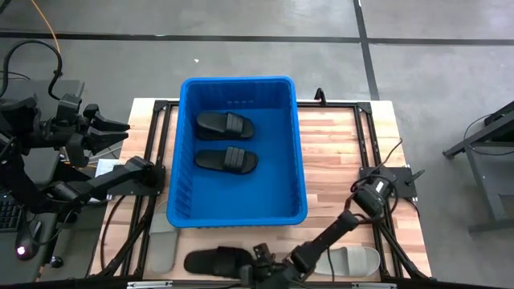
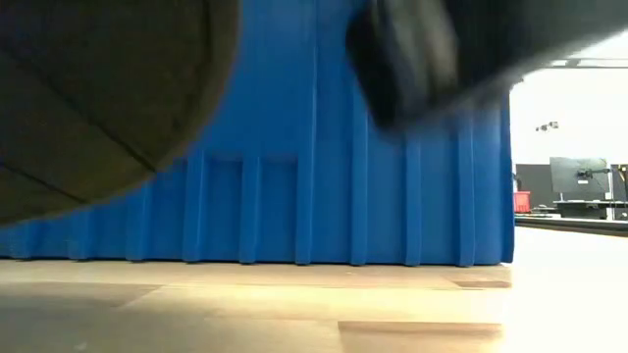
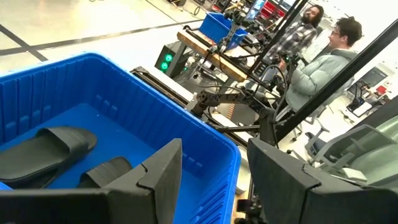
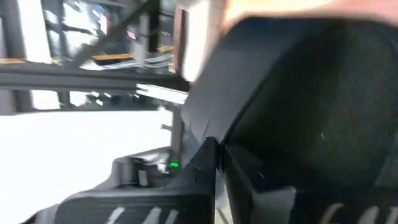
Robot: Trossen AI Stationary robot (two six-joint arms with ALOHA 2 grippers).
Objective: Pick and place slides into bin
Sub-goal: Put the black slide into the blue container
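Seen from above: the left gripper (image 1: 120,128) waited beside the bin's (image 1: 185,144) left wall, fingers apart and empty. Two black slides (image 1: 226,124) (image 1: 226,160) lay side by side inside the bin. In front of the bin, a third black slide (image 1: 215,261) hung above the table (image 1: 337,144), the right gripper (image 1: 255,271) clamped together on its end; a light grey slide (image 1: 353,258) lay just beside that arm.
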